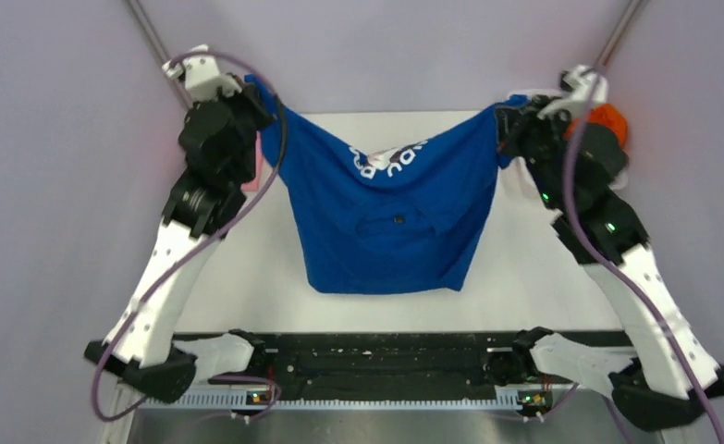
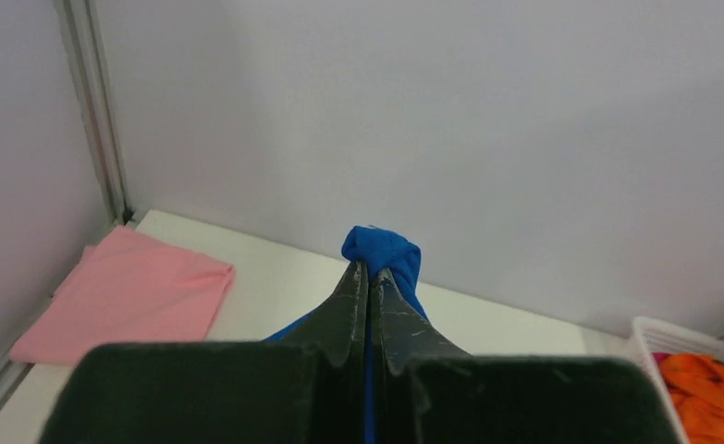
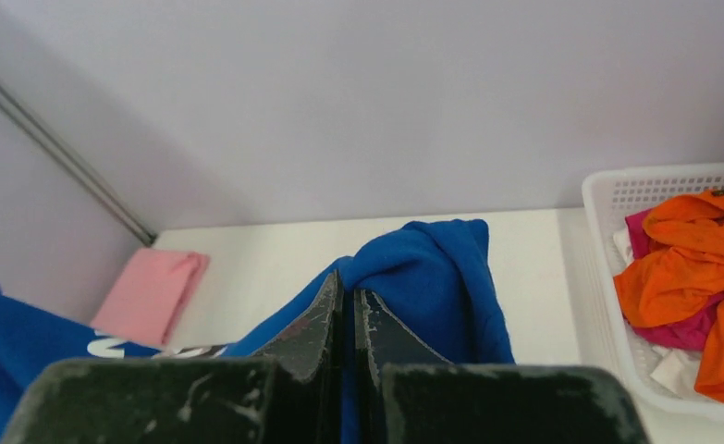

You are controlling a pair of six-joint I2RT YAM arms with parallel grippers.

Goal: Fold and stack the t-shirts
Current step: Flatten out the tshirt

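Both arms are holding the blue shirt [image 1: 390,231] spread in the air above the counter [image 1: 238,277]. The left claw [image 2: 369,270] and right claw [image 3: 349,282] are each pinching a top corner tight. The next move, likely, is laying it flat for folding, which calls for keeping it taut.

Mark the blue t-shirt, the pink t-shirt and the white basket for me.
blue t-shirt [image 1: 386,250], top external view, middle of the hanging front.
pink t-shirt [image 2: 127,296], left wrist view, centre of the folded cloth.
white basket [image 3: 649,191], right wrist view, far lattice wall.
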